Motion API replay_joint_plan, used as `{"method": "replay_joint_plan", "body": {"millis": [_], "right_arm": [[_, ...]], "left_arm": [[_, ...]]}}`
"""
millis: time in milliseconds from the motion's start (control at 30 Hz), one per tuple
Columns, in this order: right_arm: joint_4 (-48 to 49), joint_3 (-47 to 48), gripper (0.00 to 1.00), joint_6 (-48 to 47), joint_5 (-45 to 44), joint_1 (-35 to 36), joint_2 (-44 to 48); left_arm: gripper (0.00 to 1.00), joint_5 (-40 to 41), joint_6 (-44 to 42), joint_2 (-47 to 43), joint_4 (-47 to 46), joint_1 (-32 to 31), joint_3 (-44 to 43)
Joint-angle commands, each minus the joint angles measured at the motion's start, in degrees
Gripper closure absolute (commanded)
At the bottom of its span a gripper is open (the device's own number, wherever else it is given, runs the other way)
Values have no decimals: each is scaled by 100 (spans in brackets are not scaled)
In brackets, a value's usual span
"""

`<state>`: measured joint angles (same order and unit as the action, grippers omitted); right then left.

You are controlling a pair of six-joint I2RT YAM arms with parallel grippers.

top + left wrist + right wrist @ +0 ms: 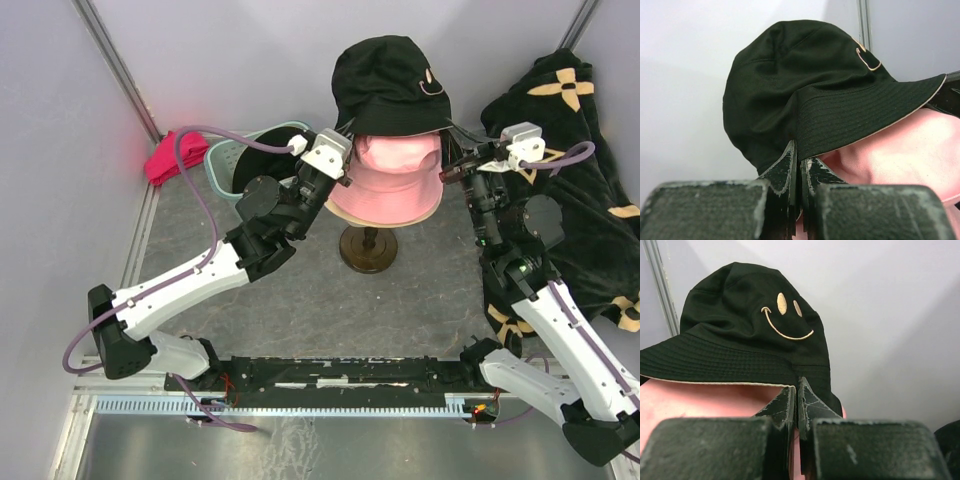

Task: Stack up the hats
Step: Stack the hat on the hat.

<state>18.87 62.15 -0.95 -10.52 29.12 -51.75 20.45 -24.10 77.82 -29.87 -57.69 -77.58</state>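
The left gripper (798, 152) and the right gripper (796, 390) each have their jaws closed tight on opposite brim edges of the black hat (388, 85), its crown rising above them. The pink hat (388, 185) sits just below, between the two sets of jaws, on a stand (367, 250).

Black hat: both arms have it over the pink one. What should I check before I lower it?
1. Is the left gripper shut on the black hat at its brim: ok.
2. Is the right gripper shut on the opposite brim edge: ok.
3. Is the pink hat sitting on its stand: ok.
4. Is the black hat over the pink hat side to side: ok.
5. Front-to-back alignment: cannot tell.
6. Is the black crown down over the pink crown: not ok, pink shows beneath the brim.
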Motion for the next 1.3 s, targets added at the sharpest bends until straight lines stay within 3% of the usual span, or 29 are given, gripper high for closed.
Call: {"method": "replay_joint_plan", "body": {"millis": [0, 1267], "right_arm": [[257, -114, 98, -4, -1019, -167, 271], [88, -911, 98, 46, -1236, -170, 952]], "left_arm": [[96, 562, -334, -608, -556, 78, 39], [97, 514, -408, -1106, -621, -23, 1145]]}}
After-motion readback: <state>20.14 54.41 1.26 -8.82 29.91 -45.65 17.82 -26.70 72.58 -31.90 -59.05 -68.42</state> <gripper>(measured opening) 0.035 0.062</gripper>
